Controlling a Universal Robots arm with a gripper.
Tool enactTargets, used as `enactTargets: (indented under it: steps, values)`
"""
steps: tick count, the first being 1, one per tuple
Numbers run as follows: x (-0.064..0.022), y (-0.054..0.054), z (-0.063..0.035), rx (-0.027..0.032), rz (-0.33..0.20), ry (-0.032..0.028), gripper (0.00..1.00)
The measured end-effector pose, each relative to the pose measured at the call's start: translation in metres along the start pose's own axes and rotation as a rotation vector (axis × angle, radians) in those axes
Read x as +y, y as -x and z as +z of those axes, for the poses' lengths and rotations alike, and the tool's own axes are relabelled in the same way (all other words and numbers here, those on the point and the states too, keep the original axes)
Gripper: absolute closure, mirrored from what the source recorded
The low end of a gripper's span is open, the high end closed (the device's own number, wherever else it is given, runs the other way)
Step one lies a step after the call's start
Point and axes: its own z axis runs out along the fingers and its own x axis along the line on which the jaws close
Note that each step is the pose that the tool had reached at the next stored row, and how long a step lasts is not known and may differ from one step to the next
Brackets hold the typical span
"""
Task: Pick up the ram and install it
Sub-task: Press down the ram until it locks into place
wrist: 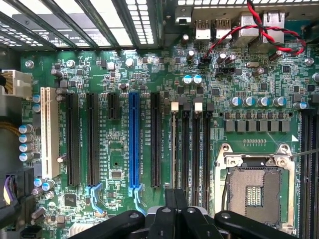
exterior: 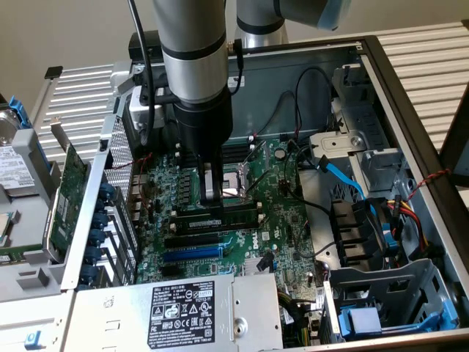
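**Slatted bench bearing an opened computer case**

A pale bench of parallel slats (exterior: 80, 84) is seen behind and on both sides of the work. An opened computer case (exterior: 293, 70) is laid on it on its side, so that its inside faces upward. Bare slats are left at the exterior view's far left and far right. A small black object (exterior: 53, 72) is set on the slats near the case's far corner, at the exterior view's left. A grey metal assembly with a labelled drive (exterior: 16, 172) is placed just beside the case on that side. Whether it rests on the slats or is hinged to the case cannot be told. A dark panel (exterior: 458, 143) is seen over the slats at the exterior view's right edge.
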Motion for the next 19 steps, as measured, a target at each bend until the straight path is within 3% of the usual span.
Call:
enactTargets:
  steps: [8, 19]
  values:
    - [0.0, -0.0005, 0.0, -0.0057, 0.0, 0.0003, 0.89]
    - [0.0005, -0.0015, 0.0014, -0.0179, 0.0, 0.0011, 0.89]
